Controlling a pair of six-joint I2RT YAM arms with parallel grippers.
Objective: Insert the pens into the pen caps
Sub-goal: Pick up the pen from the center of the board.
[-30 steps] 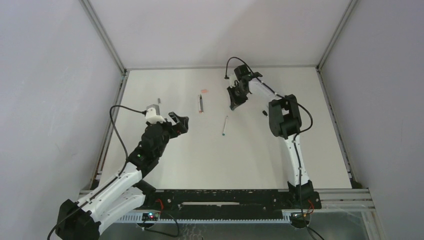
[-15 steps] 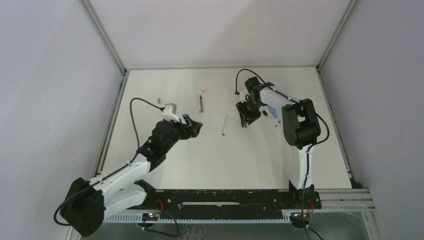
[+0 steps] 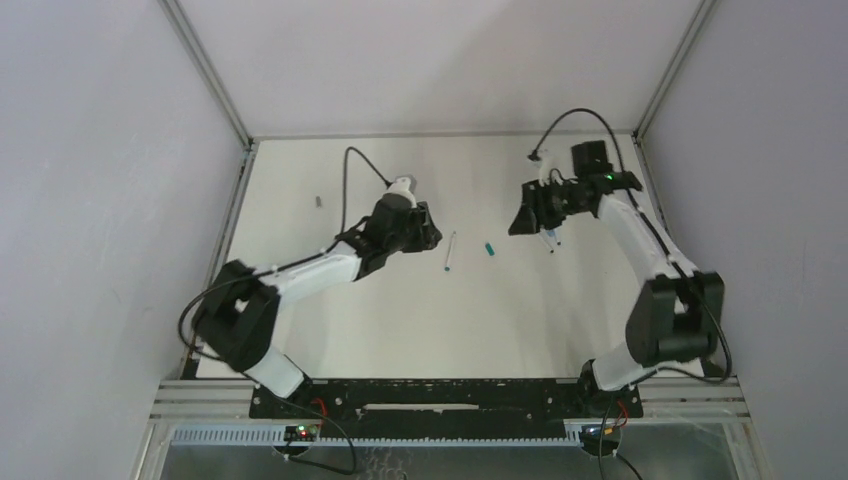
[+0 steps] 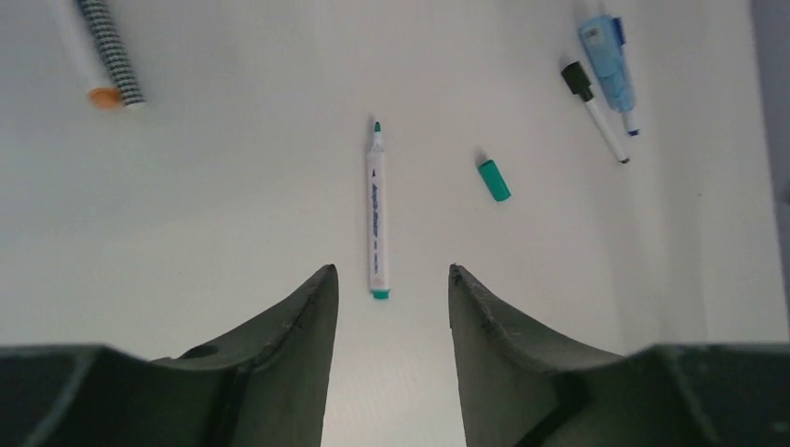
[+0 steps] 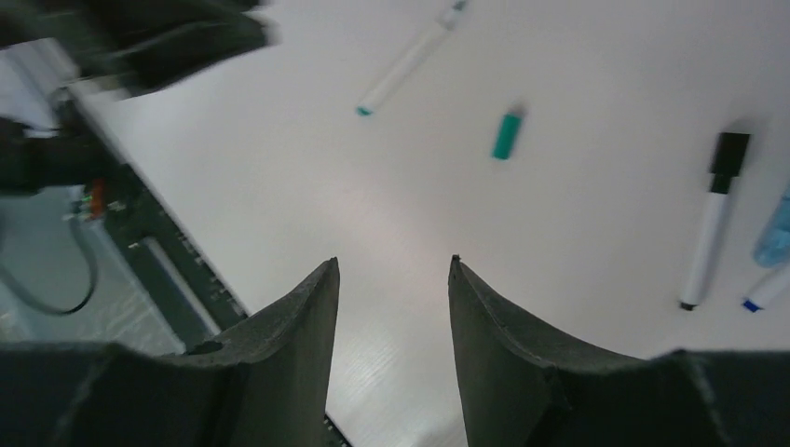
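- White marker pen (image 4: 376,212), teal tip: lies flat on the table (image 4: 186,233), just ahead of the left gripper (image 4: 387,298), whose fingers are parted and empty.
- Teal cap (image 4: 494,180): loose, near the pen, not touching it.
- Black-capped white marker (image 4: 594,110) and light-blue pen (image 4: 607,56): side by side.
- Right gripper (image 5: 391,298): fingers parted, empty.

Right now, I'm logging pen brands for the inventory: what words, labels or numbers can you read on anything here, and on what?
On the white teal-tipped pen: blue print along the barrel, too blurred to read.
Nothing else in any view shows lettering that I can make out.
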